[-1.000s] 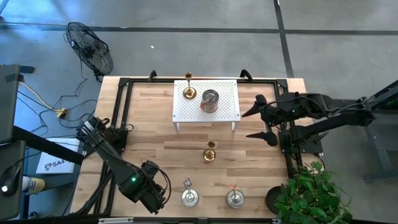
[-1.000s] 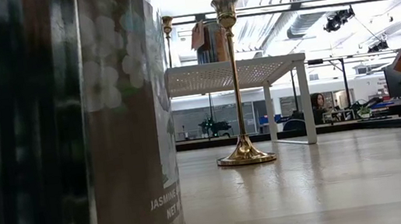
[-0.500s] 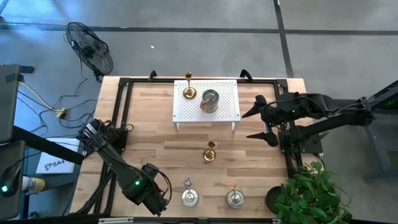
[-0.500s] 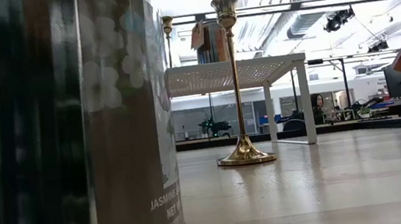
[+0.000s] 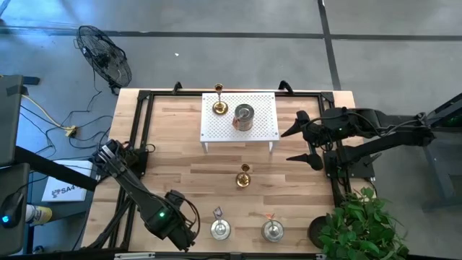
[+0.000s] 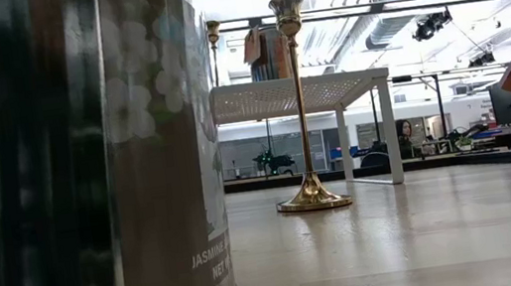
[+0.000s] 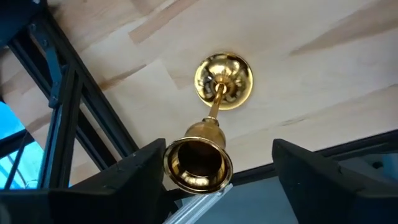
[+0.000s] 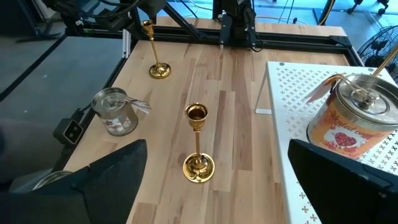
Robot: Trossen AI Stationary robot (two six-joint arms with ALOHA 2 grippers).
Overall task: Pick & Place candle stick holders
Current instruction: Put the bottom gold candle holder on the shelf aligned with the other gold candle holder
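left tool (image 7: 217, 171) | spread around gold holder (image 7: 214, 118), hidden from overhead | right tool (image 8: 217, 180) spread, empty

The candle stick holder (image 7: 211, 140) looks like polished gold metal, very glossy. The table (image 7: 323, 74) is pale wood, smooth and matt. The rack (image 8: 292, 124) is white perforated metal, matt.

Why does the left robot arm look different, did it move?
Yes. In the high view, the left gripper has crept slightly toward the table's near edge, beside the gold candle holder.
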